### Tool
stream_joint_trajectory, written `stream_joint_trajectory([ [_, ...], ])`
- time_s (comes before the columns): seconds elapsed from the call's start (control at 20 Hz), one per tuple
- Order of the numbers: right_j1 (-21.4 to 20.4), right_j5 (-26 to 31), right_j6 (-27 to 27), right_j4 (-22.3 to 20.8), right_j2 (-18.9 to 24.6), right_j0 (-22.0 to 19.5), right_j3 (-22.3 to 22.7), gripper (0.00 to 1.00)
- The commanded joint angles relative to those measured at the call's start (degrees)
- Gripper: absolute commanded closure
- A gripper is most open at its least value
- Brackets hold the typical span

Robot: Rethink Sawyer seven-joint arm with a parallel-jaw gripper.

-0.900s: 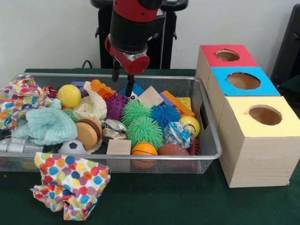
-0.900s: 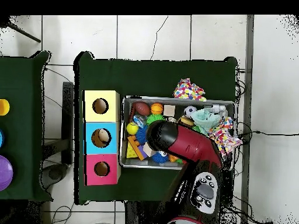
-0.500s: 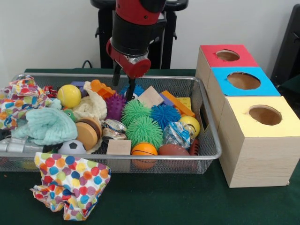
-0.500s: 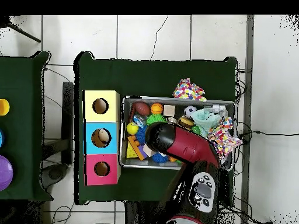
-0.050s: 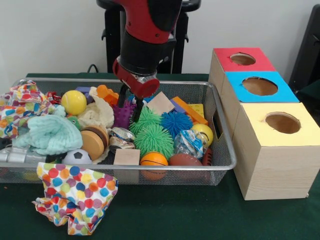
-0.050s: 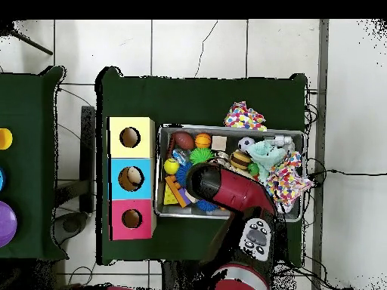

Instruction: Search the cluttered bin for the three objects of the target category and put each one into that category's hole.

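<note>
My pincer (image 5: 129,103) hangs low inside the silver wire-mesh bin (image 5: 220,131), its two dark fingers spread apart and gripping nothing. Directly beneath and between the tips sits the purple spiky rubber ball (image 5: 122,114); just beside it, toward the camera and to the right, lies the upper green spiky rubber ball (image 5: 145,119), with a second green spiky ball (image 5: 154,140) beyond that and the blue spiky ball (image 5: 176,123) further right. I judge these soft, bristled balls to be the target kind, though the task does not name the category.

They should be light and squashy, the bristles giving way under pressure, so I expect a firm close across the widest middle is needed; pinching only the spines could let one slip free. The purple one is wedged against the cream cloth (image 5: 97,114) and the orange toy block (image 5: 160,103), which may drag.

Further from my pincer, the orange mini basketball (image 5: 153,160) and brown football (image 5: 185,160) rest by the bin's front wall. Well apart to the right on the green surface (image 5: 175,215) stand three wooden boxes with holes: red-topped (image 5: 242,59), blue-topped (image 5: 259,86) and yellow-topped (image 5: 283,123).
</note>
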Motion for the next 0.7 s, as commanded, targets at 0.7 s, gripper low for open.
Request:
stream_joint_trajectory([
  [0.7,3.55,8.96,9.21,1.93,3.74,2.07,2.91,0.00],
])
